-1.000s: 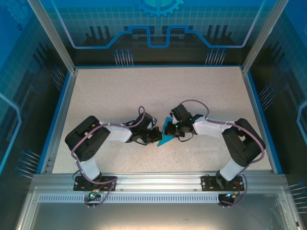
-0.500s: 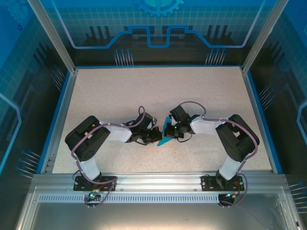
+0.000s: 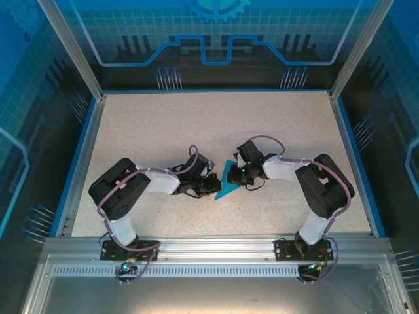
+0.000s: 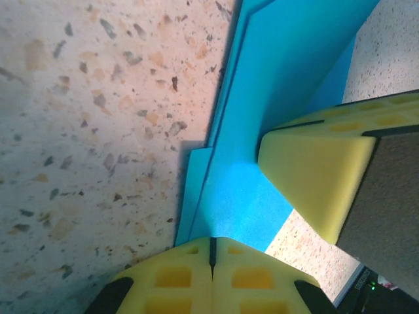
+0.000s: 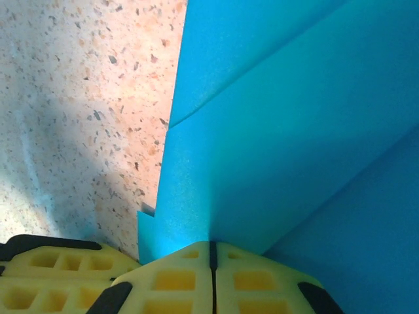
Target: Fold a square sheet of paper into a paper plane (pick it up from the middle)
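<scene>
Mid-fold: my left pincer [image 4: 211,252] and right pincer [image 5: 211,256] both clamp shut on the thin teal-blue folded paper sheet [image 3: 227,186], between them on the speckled worktop [image 3: 196,124]. Next, I judge: press this crease flat.

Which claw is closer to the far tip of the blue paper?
Right. The right gripper presses on the paper close beside that tip; the left gripper sits at its near-left corner.

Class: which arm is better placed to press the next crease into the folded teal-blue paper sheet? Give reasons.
Probably the right: the right gripper, jaws shut, rests on the broad face of the folded teal-blue paper sheet, while the left gripper, jaws shut, sits at one end.
</scene>
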You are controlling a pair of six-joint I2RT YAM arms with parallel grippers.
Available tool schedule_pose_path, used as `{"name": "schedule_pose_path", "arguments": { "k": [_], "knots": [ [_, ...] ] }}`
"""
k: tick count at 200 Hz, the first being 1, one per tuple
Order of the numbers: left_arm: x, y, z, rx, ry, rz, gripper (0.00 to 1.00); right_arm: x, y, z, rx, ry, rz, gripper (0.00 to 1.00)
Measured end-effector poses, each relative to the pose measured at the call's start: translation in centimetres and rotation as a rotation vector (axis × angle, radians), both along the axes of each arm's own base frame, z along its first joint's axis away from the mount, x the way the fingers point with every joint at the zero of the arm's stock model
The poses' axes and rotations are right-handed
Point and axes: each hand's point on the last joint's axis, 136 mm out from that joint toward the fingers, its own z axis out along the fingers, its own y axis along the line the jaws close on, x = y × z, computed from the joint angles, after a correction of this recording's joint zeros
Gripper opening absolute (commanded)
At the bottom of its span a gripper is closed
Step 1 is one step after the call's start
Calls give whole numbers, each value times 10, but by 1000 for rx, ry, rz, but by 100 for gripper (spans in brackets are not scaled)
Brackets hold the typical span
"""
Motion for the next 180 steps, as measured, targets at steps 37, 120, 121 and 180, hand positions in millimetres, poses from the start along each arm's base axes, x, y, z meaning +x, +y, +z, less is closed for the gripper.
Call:
{"name": "schedule_pose_path", "arguments": {
  "k": [37, 120, 121, 180],
  "knots": [
    [0, 0, 0, 0, 0, -1, 0, 1, -2, 1, 17, 7, 7, 5],
    [-1, 0, 0, 8, -2, -10, 0, 30, -18, 0, 13, -37, -1, 4],
    [-1, 0, 0, 8, -3, -11, 0, 31, -18, 0, 16, -38, -2, 4],
    [0, 0, 0, 14, -8, -20, 0, 32, -16, 2, 55, -37, 20, 5]
  ]
}}
